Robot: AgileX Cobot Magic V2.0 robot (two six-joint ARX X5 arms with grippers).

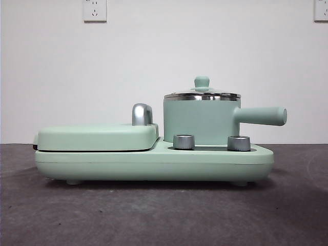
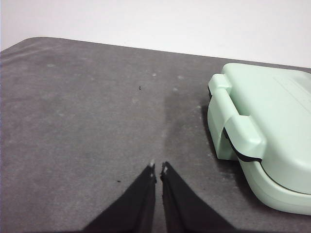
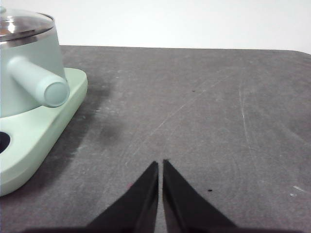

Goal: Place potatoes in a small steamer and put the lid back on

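The small steamer [image 1: 201, 122] is seated on the right half of the mint green appliance base [image 1: 154, 161], with the lid [image 1: 202, 94] closed on it. The left gripper [image 2: 158, 168] and right gripper [image 3: 161, 163] are held above bare table [image 1: 164, 215], fingers clenched together, nothing grasped. A white wall [image 1: 164, 66] with sockets is seen behind.

A plain white wall [image 1: 164, 61] rises behind the dark grey, matte, faintly scuffed table [image 1: 154, 215]. Two white plastic wall sockets [image 1: 95, 10] sit high up, one at each side, under soft, even light.
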